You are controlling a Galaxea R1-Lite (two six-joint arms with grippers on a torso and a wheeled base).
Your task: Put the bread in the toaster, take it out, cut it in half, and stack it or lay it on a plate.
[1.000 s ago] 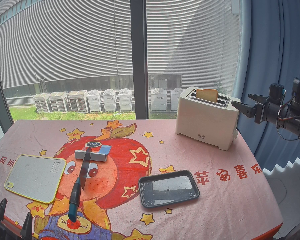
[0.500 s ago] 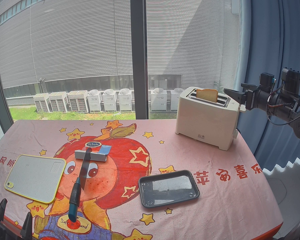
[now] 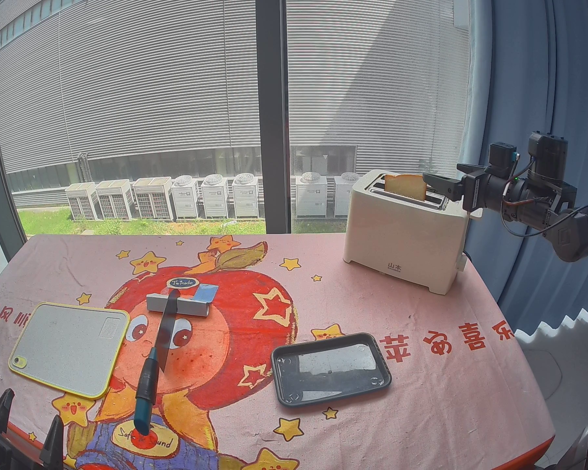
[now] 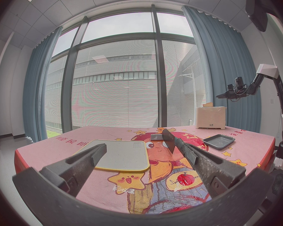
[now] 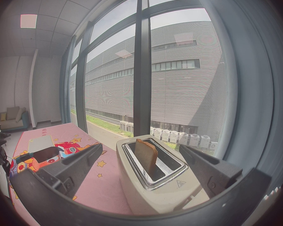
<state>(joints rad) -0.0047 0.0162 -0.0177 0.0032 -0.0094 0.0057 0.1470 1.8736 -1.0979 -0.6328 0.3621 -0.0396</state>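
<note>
A slice of bread (image 3: pixel 406 186) (image 5: pixel 146 156) stands upright in a slot of the cream toaster (image 3: pixel 405 232) (image 5: pixel 154 179) at the table's back right. My right gripper (image 3: pixel 439 183) (image 5: pixel 141 156) hovers open at the toaster's right top edge, level with the bread, its fingers to either side of the toaster top. A blue-handled knife (image 3: pixel 153 360) (image 4: pixel 173 140) leans on a small grey rest (image 3: pixel 178 303). A grey cutting board (image 3: pixel 68 347) (image 4: pixel 119 156) with a yellow rim lies at the front left. A dark tray-like plate (image 3: pixel 330 368) (image 4: pixel 219 141) sits front centre. My left gripper (image 3: pixel 26 425) (image 4: pixel 144 160) stays open at the table's front-left edge.
A window and its dark mullion (image 3: pixel 272 99) stand just behind the table, and a blue curtain (image 3: pixel 542 86) hangs behind the right arm. The pink printed tablecloth (image 3: pixel 255 275) has free room between the toaster and the knife rest.
My right gripper has risen and moved left, from beside the toaster's right side to its top edge near the bread. Everything on the table kept still.
</note>
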